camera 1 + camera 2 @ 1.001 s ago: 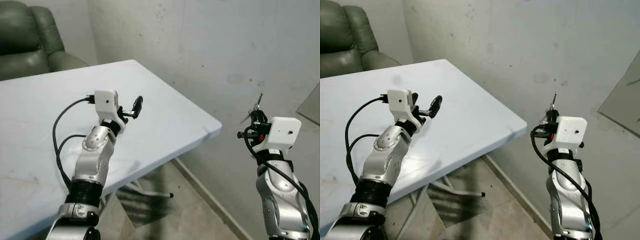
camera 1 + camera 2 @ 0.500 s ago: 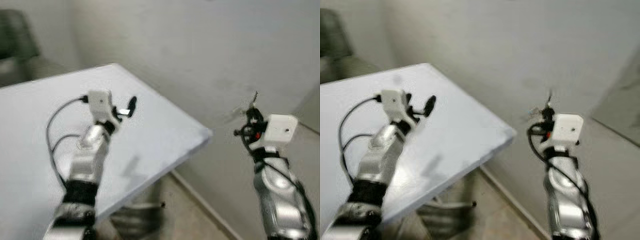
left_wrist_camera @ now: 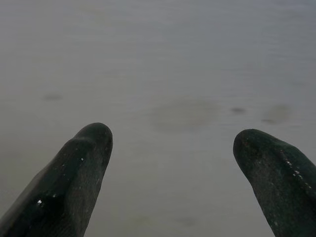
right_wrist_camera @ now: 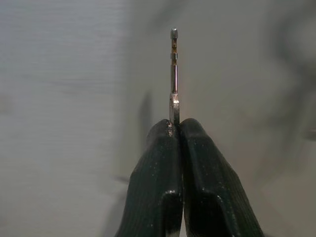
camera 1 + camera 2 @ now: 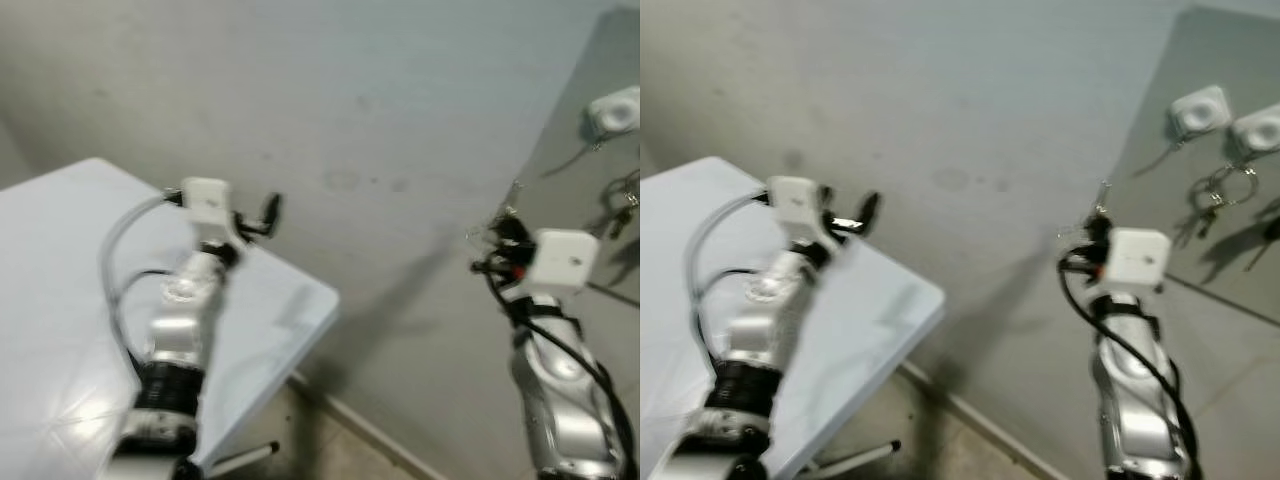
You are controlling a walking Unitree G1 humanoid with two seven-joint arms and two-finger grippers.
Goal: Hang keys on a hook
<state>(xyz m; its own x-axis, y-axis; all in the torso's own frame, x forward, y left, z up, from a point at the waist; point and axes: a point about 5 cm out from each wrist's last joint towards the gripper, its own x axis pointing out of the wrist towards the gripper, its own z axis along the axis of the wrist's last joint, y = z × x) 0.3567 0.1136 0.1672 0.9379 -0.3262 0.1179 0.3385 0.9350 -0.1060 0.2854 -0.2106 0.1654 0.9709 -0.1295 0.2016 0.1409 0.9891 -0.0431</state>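
My right gripper (image 4: 175, 124) is shut on a thin metal key (image 4: 174, 69), which sticks straight out past the fingertips. The eye views show that gripper (image 5: 1095, 235) raised in front of the grey wall, with the key (image 5: 1102, 192) pointing up. Up and to its right, two white hooks (image 5: 1198, 108) (image 5: 1255, 128) are fixed to a darker grey panel (image 5: 1210, 270). A bunch of keys on a ring (image 5: 1220, 190) hangs below them. My left gripper (image 5: 265, 215) is open and holds nothing; it is raised over the table's corner, and its fingers (image 3: 84, 163) face the bare wall.
A white table (image 5: 60, 300) fills the lower left, its corner (image 5: 325, 300) close to the wall. One table leg (image 5: 855, 458) reaches out onto the floor below. The picture is blurred by motion.
The camera has swung to the right: the green armchair has left the picture and the panel with hooks has come in. Both arms keep their pose; the key stays gripped.
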